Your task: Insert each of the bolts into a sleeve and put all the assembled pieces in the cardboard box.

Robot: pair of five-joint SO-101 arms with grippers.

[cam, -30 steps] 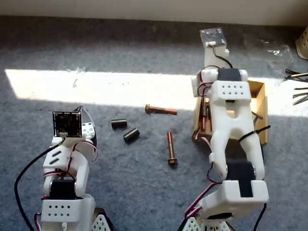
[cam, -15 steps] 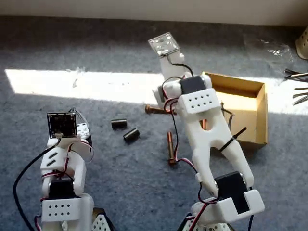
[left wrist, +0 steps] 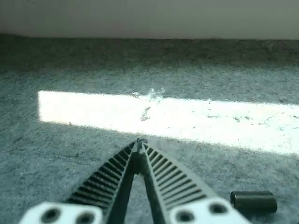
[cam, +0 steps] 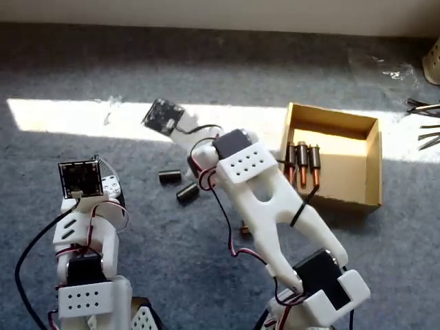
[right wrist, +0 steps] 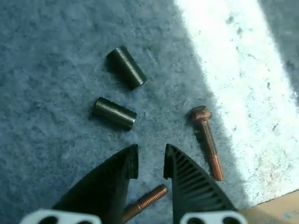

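Grey carpet [cam: 69, 62] covers the whole frame in the high view. A bright band of sunlight [cam: 69, 117] runs across its upper half from left to right. A pale wall strip [cam: 206, 14] lines the top edge. A crumpled scrap of clear plastic [cam: 392, 69] lies in the upper right, near some thin dark rods [cam: 423, 106] at the right edge.
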